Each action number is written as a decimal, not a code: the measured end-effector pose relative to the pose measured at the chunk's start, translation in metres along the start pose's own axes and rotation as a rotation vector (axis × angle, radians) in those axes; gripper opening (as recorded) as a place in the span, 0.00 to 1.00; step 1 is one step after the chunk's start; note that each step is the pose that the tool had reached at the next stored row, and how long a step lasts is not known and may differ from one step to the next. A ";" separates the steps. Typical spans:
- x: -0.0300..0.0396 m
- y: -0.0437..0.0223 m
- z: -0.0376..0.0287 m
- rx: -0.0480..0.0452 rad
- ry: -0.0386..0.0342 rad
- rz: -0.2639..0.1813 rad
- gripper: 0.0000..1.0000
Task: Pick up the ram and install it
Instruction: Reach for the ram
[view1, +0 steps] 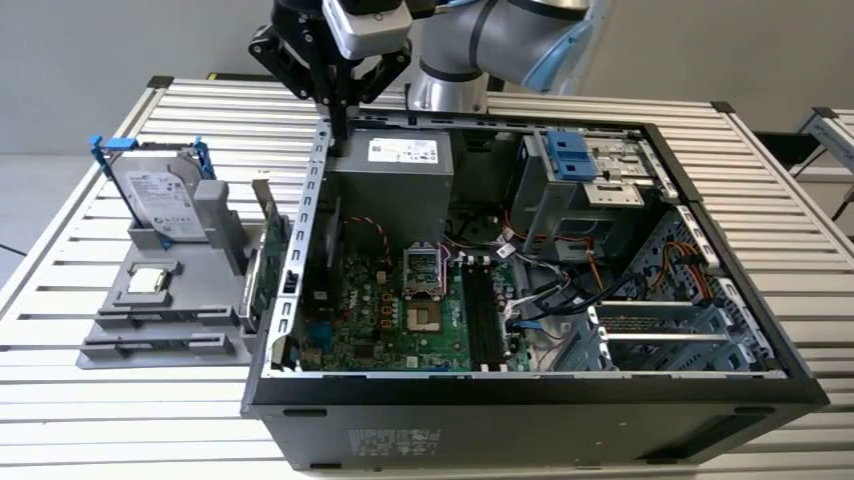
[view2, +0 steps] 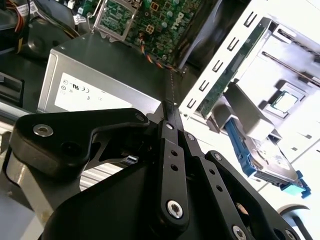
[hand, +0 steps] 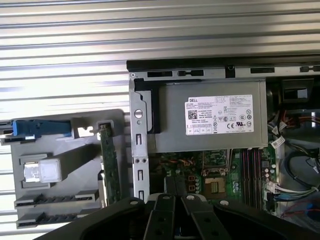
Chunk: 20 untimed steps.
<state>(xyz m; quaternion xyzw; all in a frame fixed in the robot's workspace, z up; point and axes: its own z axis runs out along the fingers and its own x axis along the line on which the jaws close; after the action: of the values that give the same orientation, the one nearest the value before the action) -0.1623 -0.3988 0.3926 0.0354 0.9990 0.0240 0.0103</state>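
One hand (view1: 339, 130), clenched tight, hangs at the open case's (view1: 534, 390) 11 o'clock corner, exterior view; motherboard (view1: 387, 320), power supply (view1: 394, 185) inside

The gripper (view1: 339, 130) is held over a corner of the computer case (view1: 534, 385), which is laid on its side on the table (view1: 80, 420). Just below the jaws, inside the case, the power supply (view1: 394, 185) is seated against the wall. Beyond it, farther from the jaws, the motherboard (view1: 367, 320) is spread on the case floor. The drive cage (view1: 574, 200) is mounted to the exterior view's right of the jaws. To their left in that view, outside the case and just beside it, a parts holder (view1: 160, 345) is set on the table. In it the hard drive (view1: 163, 195) is stood upright, the processor chip (view1: 150, 282) is laid flat, and the expansion card (view1: 274, 245) is stood on edge nearest the case.
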 end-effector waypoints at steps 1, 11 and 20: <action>0.0009 -0.0001 0.0000 0.0000 0.0000 0.000 0.00; 0.0101 -0.0007 -0.0002 0.0000 0.0000 0.000 0.00; 0.0193 -0.0014 -0.0004 -0.0001 0.0000 0.000 0.00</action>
<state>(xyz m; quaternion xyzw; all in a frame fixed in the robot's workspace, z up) -0.1817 -0.3988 0.3926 0.0353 0.9990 0.0241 0.0103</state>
